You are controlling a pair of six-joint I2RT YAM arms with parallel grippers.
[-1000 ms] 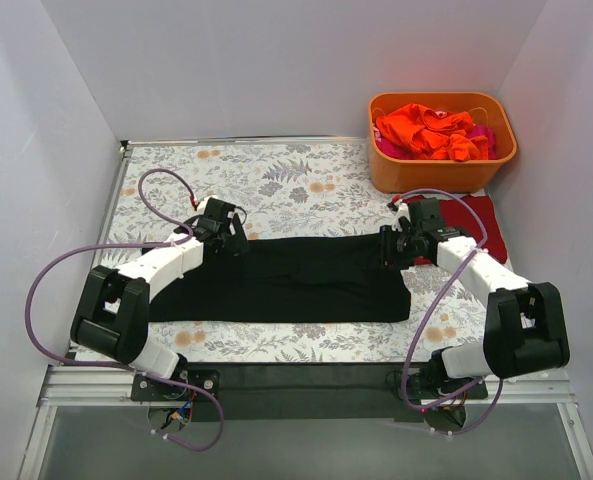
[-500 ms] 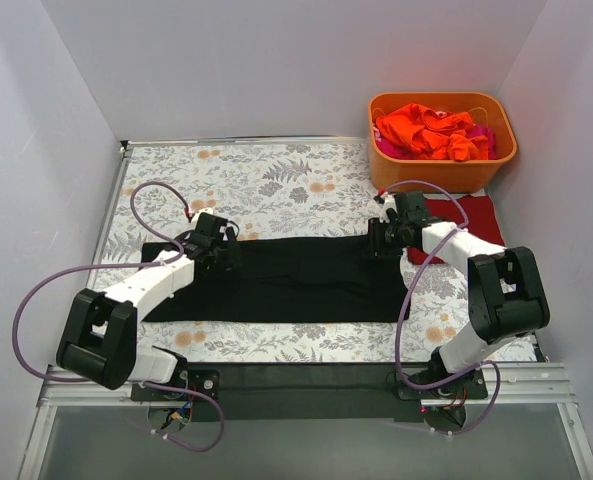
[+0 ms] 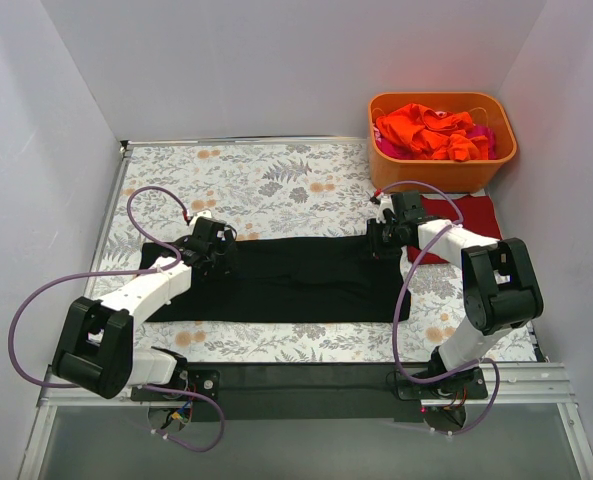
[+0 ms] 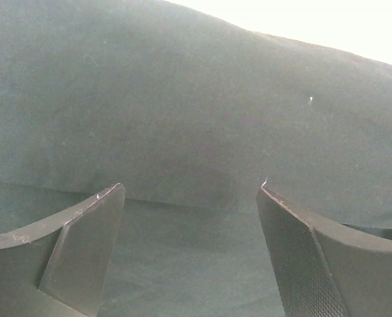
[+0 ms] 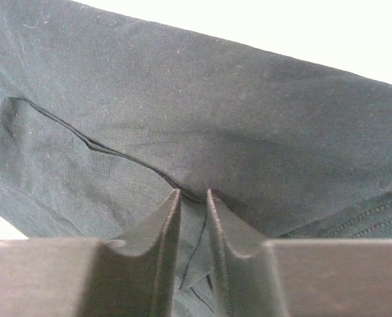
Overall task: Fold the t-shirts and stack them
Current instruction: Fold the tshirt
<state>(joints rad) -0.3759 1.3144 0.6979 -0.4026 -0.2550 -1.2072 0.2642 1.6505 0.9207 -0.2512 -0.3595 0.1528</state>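
One black t-shirt, one red t-shirt, one tub

Your right gripper sits low in the middle of the view, its two fingers drawn almost together with only a narrow slit between them. A thin edge of the black t-shirt runs down into that slit and is not yet pinched there. From the fingertips you see the edge trail off to the left as a raised fold. Dark cloth fills nearly everything beyond. A washed-out white surface shows only at the far right and near left corners.
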